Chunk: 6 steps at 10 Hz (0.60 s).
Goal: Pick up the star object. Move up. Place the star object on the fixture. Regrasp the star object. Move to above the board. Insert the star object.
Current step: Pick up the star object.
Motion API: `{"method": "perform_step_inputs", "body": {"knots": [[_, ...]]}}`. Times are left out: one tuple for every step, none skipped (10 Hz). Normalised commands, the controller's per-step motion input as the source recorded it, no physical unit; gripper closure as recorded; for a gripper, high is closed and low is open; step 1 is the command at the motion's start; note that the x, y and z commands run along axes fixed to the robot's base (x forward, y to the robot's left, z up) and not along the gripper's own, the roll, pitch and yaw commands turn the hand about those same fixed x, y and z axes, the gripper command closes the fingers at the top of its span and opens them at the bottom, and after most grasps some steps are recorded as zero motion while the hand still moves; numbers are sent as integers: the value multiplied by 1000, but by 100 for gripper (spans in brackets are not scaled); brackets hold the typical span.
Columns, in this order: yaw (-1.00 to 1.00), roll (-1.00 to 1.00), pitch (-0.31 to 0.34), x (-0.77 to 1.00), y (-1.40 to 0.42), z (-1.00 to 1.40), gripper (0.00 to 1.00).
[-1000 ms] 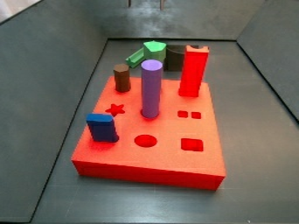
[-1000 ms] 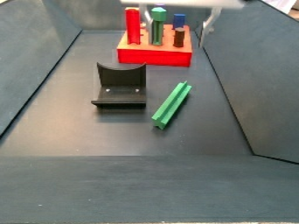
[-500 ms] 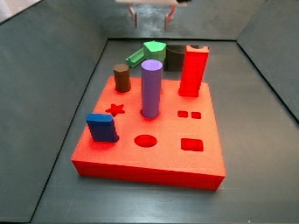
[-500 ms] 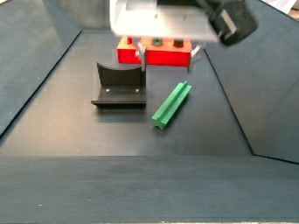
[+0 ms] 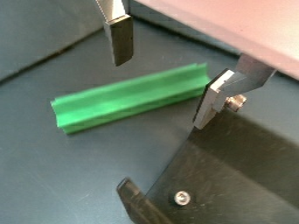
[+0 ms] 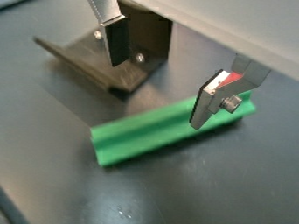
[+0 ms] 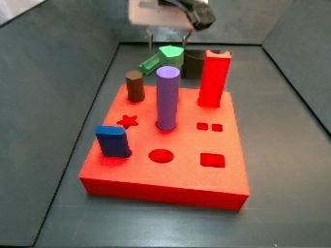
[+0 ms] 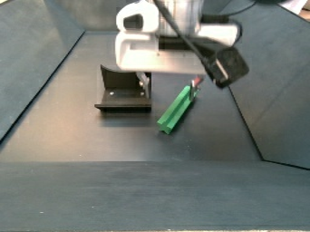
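The star object [image 8: 177, 109], a long green rod, lies flat on the dark floor to the right of the fixture [image 8: 122, 91]. It shows in both wrist views [image 5: 128, 101] [image 6: 155, 140]. My gripper [image 8: 169, 86] hangs open just above the rod's far end. In both wrist views [image 5: 167, 74] [image 6: 162, 74] the silver fingers [image 5: 121, 39] stand wide apart with nothing between them, one over the rod, the other toward the fixture. The board [image 7: 168, 160] is a wide bright-red slab. In a side view the gripper [image 7: 172, 19] is beyond the board's far end.
On the board stand a purple cylinder [image 7: 168, 97], a tall red pillar [image 7: 215, 77], a brown short cylinder [image 7: 135, 87], a blue block [image 7: 112, 141] and a bright-green piece [image 7: 169, 55]. Sloped grey walls [image 8: 43, 72] enclose the floor. The fixture is close to one finger [image 6: 105, 61] [image 5: 205, 179].
The gripper has come down from the top of the scene toward the floor and now has one finger over the star rod's far end. The rod and the fixture have not moved.
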Motion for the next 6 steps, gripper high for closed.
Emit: {"method": "perform_step_inputs", "body": {"knots": [[0, 0, -164, -160, -54, -374, 0], [-17, 0, -200, -214, -89, -477, 0], [0, -61, -184, -14, 0, -149, 0], [-14, 0, 0, 0, 0, 0, 0], [-666, -61, -114, -286, 0, 0, 0], [-734, -67, -127, -274, 0, 0, 0]]}}
